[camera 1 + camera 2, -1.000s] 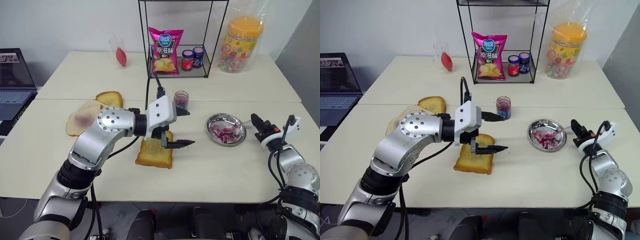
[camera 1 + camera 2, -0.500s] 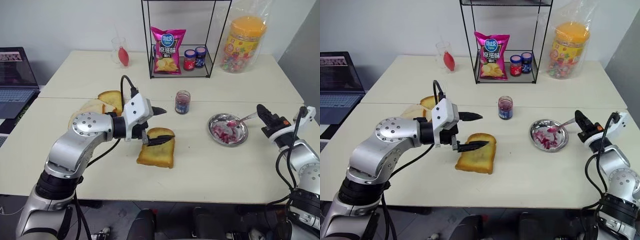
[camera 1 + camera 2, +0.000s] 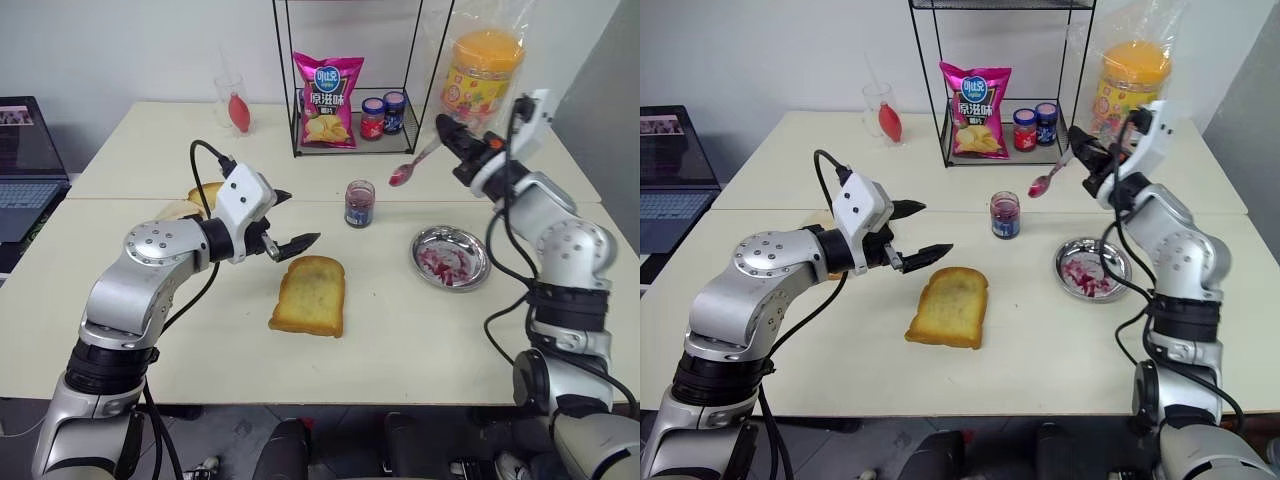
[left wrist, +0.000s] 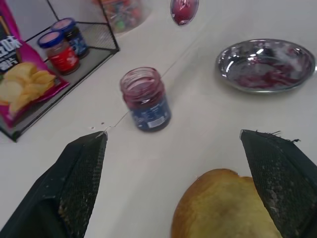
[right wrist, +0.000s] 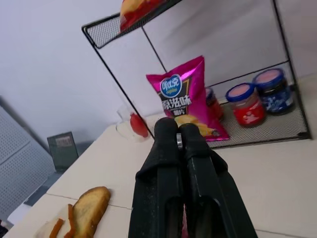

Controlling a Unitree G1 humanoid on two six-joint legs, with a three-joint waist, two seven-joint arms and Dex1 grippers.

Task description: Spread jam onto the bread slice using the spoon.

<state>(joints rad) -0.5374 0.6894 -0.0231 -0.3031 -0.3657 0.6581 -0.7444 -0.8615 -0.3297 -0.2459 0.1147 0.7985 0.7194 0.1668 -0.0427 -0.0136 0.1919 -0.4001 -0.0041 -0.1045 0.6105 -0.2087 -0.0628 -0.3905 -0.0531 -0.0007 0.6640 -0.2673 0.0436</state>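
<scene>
So the right hand point(image 3: 452, 137) was clenched tight on the spoon point(image 3: 413, 165) handle and had it up in the air over the far right of the surface point(image 3: 400, 340), above and a bit beyond the steel plate point(image 3: 451, 258). The bowl of the spoon carried a blob of jam point(image 3: 397, 178), and the spoon sloped down steeply toward the bowl. More jam sat smeared in the plate.

The bread slice point(image 3: 309, 294) lay flat near the middle of the surface, top bare, nothing on it yet. The left hand point(image 3: 287, 219) hung just left of the slice with its fingers spread wide, gripping nothing, probably parked there to steady the bread if needed. An open jam jar point(image 3: 358, 203) stood beyond the slice.
</scene>
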